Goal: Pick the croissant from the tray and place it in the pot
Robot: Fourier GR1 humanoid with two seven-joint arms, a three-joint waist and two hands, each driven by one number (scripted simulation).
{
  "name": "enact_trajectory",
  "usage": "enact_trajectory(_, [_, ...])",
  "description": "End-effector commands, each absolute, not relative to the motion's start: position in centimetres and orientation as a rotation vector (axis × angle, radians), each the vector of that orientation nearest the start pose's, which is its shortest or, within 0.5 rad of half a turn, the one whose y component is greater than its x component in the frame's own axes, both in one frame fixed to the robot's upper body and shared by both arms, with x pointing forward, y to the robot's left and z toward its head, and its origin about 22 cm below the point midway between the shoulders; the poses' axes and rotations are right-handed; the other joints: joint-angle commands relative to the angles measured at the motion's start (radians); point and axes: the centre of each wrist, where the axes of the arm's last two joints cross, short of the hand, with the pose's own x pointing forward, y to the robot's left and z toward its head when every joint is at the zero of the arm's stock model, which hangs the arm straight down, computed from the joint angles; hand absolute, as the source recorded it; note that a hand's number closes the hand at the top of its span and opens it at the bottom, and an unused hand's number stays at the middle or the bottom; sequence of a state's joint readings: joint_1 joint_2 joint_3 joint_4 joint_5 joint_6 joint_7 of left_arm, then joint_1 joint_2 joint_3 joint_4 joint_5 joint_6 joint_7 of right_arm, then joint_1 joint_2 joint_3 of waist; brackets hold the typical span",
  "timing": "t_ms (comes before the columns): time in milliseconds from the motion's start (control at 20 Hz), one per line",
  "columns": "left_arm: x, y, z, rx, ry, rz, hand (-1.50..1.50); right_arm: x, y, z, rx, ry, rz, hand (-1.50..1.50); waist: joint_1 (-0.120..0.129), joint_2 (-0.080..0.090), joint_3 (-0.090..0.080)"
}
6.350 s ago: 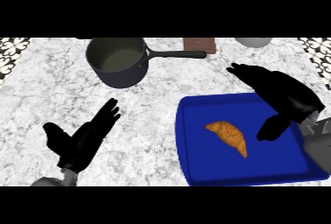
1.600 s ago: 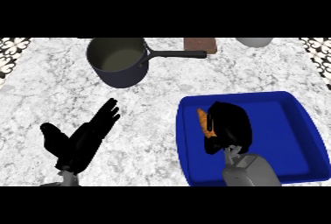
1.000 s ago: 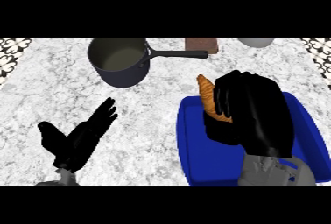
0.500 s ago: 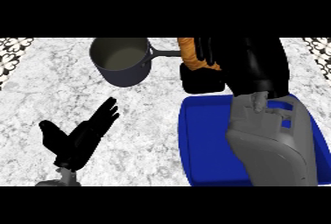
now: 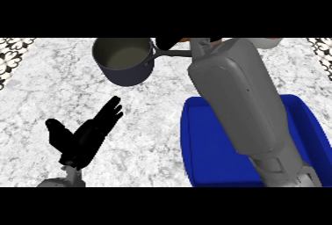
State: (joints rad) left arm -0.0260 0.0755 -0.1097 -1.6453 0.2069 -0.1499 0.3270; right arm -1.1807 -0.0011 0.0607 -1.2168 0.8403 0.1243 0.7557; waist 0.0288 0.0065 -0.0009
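The dark pot [image 5: 123, 59] stands at the back left of the marble counter, its handle pointing right. My right forearm [image 5: 240, 101] reaches over the blue tray [image 5: 207, 154] toward the back. Only dark fingertips of my right hand [image 5: 166, 43] show at the upper edge, just right of the pot and above its handle. They curl beside an orange sliver of the croissant [image 5: 184, 39]; the rest of it is hidden. My left hand [image 5: 83, 137] rests open on the counter at the lower left, fingers pointing up and right.
A grey bowl [image 5: 269, 41] peeks out at the back right behind my forearm. A patterned strip [image 5: 13, 55] runs along the counter's left edge. Bare marble [image 5: 149, 114] lies between the pot, the tray and my left hand.
My right hand has carried the croissant up off the tray and toward the back, to beside the pot; my forearm now covers much of the tray. The left hand has not moved.
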Motion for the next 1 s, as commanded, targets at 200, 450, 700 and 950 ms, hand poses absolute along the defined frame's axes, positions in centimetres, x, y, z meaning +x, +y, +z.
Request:
enact_trajectory(200, [25.0, 21.7, 3.8, -0.302, -1.336, -0.202, 0.0, 42.7, -3.2, 24.8, -0.807, -1.589, 0.753, 1.5, 0.025, 0.01, 0.0])
enact_trajectory(450, [25.1, 21.0, 3.0, -0.307, -1.345, -0.212, 0.0, 44.0, -2.1, 22.9, -0.81, -1.573, 0.758, 1.5, 0.048, 0.014, -0.001])
enact_trajectory(700, [26.0, 18.2, 2.9, -0.333, -1.336, -0.241, 0.0, 44.7, -2.4, 20.9, -0.751, -1.602, 0.685, 1.5, 0.079, 0.025, -0.001])
enact_trajectory(950, [25.3, 19.4, 2.7, -0.368, -1.343, -0.287, 0.0, 45.3, -3.1, 18.4, -0.764, -1.537, 0.72, 1.5, 0.123, 0.037, -0.002])
